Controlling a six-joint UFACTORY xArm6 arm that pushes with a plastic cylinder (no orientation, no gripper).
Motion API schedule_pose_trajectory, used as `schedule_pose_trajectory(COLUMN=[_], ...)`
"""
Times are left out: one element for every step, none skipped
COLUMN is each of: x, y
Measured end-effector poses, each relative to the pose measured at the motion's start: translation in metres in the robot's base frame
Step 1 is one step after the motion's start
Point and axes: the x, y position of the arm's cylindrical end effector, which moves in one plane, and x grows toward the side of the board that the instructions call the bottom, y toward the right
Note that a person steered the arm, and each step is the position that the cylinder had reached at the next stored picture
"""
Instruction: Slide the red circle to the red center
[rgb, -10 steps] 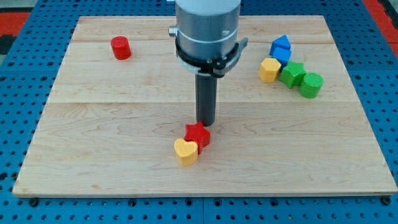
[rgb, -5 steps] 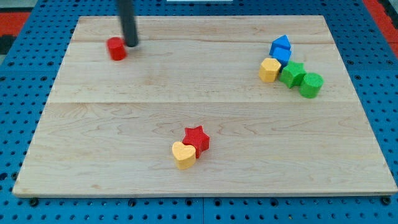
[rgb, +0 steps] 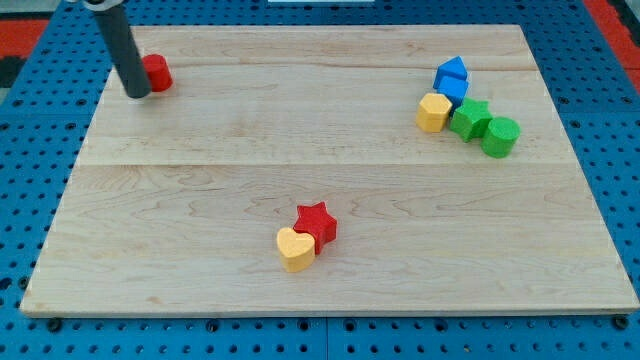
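The red circle is a small red cylinder near the board's top left corner. My tip stands just left of it and a little below, touching or nearly touching its left side; the dark rod covers part of it. The red star lies low in the middle of the board, with a yellow heart pressed against its lower left.
A cluster sits at the upper right: two blue blocks, a yellow block, a green star and a green cylinder. The wooden board lies on a blue pegboard; its left edge is close to my tip.
My tip went from the red star up to the red circle's right, then round to its left. The red circle slid left and slightly up. The red star and yellow heart shifted slightly; other blocks kept still.
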Motion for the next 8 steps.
schedule_pose_trajectory(x=[-0.019, -0.043, -0.012, -0.067, -0.067, 0.034, 0.046, 0.017], y=[-0.036, 0.021, 0.049, 0.057, 0.071, 0.093, 0.139, 0.13])
